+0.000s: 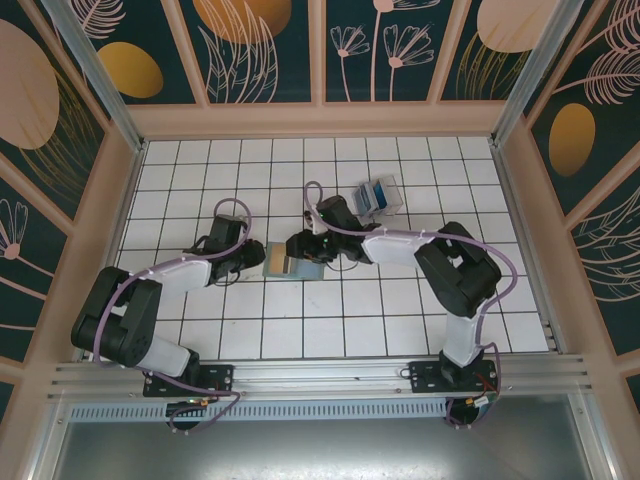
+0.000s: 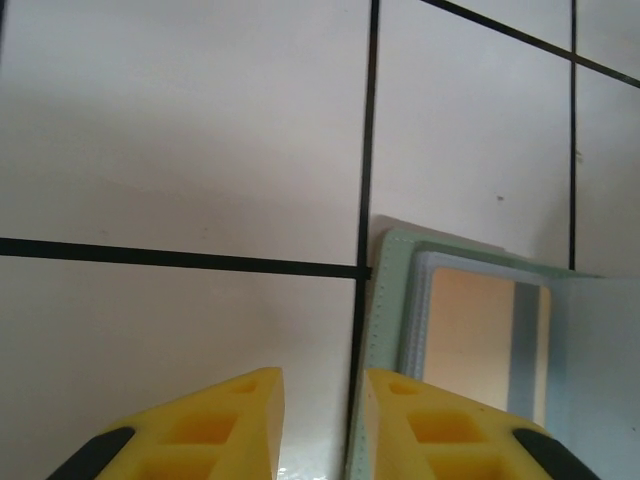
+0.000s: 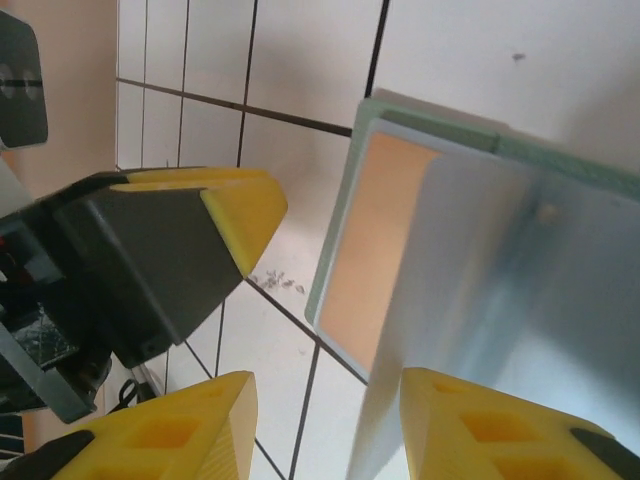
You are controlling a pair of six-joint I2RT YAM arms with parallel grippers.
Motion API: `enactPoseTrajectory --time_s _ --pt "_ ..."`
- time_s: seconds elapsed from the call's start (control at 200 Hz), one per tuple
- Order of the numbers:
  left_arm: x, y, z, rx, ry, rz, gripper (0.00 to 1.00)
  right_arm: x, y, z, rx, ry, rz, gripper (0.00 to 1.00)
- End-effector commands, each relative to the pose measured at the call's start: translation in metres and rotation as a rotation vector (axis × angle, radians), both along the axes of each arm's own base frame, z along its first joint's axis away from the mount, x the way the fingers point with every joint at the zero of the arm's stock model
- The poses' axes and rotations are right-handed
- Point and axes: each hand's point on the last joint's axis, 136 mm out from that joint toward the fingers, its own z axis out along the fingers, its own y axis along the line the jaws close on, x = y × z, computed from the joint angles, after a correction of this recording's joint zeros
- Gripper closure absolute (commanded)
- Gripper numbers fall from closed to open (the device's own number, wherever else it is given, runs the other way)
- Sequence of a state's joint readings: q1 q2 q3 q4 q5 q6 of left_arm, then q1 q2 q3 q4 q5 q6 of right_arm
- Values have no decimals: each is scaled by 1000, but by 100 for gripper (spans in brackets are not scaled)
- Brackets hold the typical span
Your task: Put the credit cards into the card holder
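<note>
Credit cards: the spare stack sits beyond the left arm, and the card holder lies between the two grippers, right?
No. The credit cards sit beyond the right arm, not the left; the top external view shows it. The card holder does lie between the left gripper and the right gripper.

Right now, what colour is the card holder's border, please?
The card holder is sage green; left wrist view.

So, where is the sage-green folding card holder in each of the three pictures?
Top external: the sage-green folding card holder lies near the centre.
Left wrist: the holder is at lower right.
Right wrist: the holder covers the right half, with its flap raised.
Shared landmark: the tan rectangular panel inside it.
</note>
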State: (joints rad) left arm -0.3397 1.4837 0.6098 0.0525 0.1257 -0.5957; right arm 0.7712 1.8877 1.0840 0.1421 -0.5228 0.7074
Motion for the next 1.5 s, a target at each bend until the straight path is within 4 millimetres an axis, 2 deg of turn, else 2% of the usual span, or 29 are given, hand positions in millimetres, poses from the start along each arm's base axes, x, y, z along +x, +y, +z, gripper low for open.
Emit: enactPoseTrajectory --time_s 0.0,0.1,0.195,0.28,0.405,0.45,0.581,0.736,0.801,0.886,0.911,0.936,0.986,1.106,1.301,1.496 --pt "3 11 -1 -8 28 43 71 -8 15 -19 -73 -32 41 57" --pt "3 18 1 -23 36 64 68 -15 37 -14 -33 -57 84 57" --pt "5 24 4 -25 29 81 65 -17 46 -12 0 -70 100 57" --pt "5 25 7 -38 27 83 61 -13 43 -9 0 -79 97 56" --pt "6 22 14 -44 -8 51 54 -3 25 14 -8 -161 67 55" --pt "6 17 17 -58 -19 22 54 4 14 21 -30 -193 43 54" --pt "2 -13 34 -219 -83 -96 53 30 -26 42 -154 -342 -80 54" --pt "5 -13 49 -218 -143 -102 49 69 -92 71 -339 -488 -226 51" --pt "6 -11 55 -205 -172 -105 46 82 -120 83 -374 -516 -278 42" --pt "7 -7 63 -174 -198 -101 35 105 -165 96 -447 -541 -387 30" --pt "7 -5 65 -165 -203 -95 33 108 -171 99 -464 -546 -400 27" --pt "8 -3 67 -159 -208 -85 32 117 -189 100 -492 -537 -437 23" --pt "8 -2 70 -158 -220 -79 31 129 -210 99 -523 -517 -478 18" --pt "9 -2 71 -161 -223 -77 30 151 -239 80 -530 -420 -507 12" --pt "9 -3 66 -172 -211 -67 31 176 -254 53 -490 -319 -477 18" --pt "9 0 61 -164 -202 -54 32 186 -237 30 -407 -239 -388 26"
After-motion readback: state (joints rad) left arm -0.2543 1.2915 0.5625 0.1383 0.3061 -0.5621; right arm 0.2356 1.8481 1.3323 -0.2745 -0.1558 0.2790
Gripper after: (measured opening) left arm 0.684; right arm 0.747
